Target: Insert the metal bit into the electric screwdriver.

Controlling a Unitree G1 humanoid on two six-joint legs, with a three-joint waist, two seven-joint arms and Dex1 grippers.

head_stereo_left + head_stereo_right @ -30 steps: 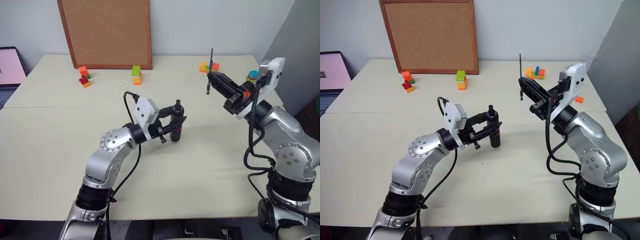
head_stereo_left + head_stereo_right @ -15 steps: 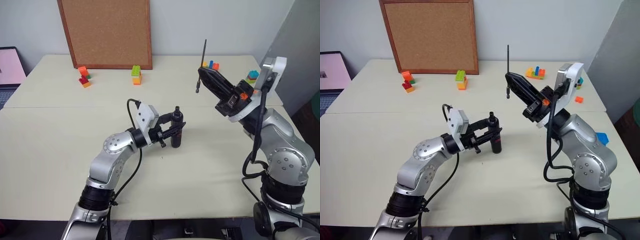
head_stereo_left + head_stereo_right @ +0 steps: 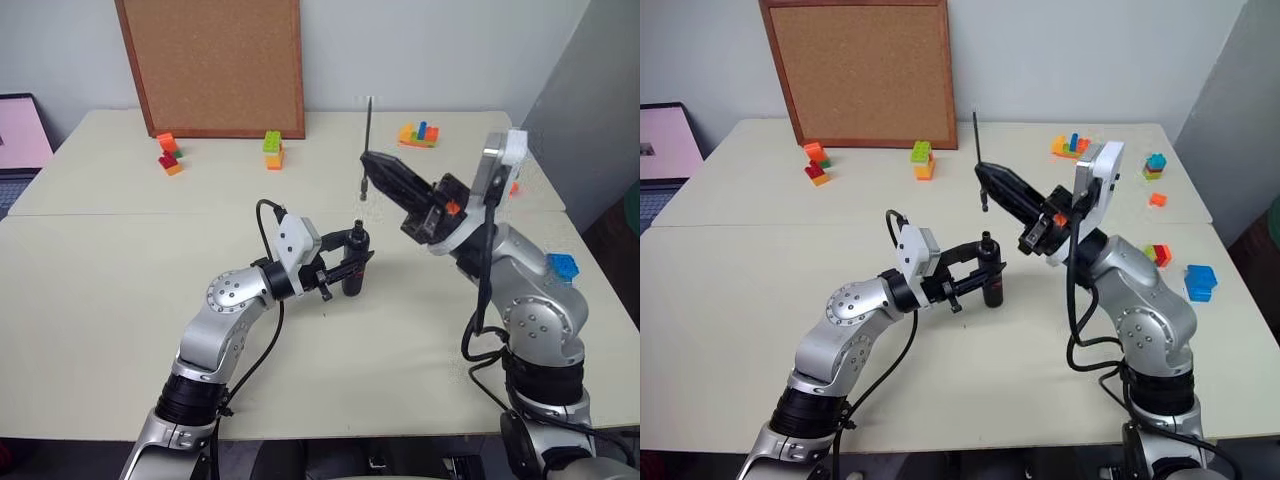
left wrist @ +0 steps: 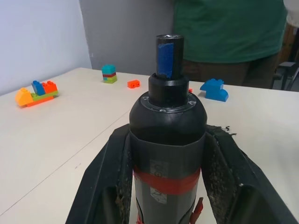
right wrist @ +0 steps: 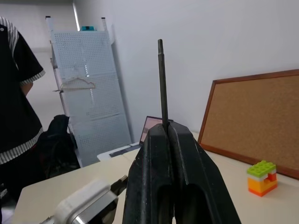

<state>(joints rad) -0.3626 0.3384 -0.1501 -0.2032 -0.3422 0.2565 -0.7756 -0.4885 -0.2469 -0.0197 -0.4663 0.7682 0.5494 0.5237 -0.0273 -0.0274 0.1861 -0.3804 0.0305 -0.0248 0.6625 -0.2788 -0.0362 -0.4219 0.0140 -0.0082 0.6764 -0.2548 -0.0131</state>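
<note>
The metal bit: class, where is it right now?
In the left eye view, the metal bit stands upright in the right gripper, just above the electric screwdriver.

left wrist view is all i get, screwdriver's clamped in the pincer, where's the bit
Observer: The metal bit is pinched in the right pincer, standing upright, above and just behind the electric screwdriver.
Operator: lined up with the socket yet
Observer: No. Its lower end hangs clear above the screwdriver's tip, with a visible gap.
Operator: screwdriver lifted or resting
Observer: Its base looks to be at the table, upright in the left pincer.
</note>
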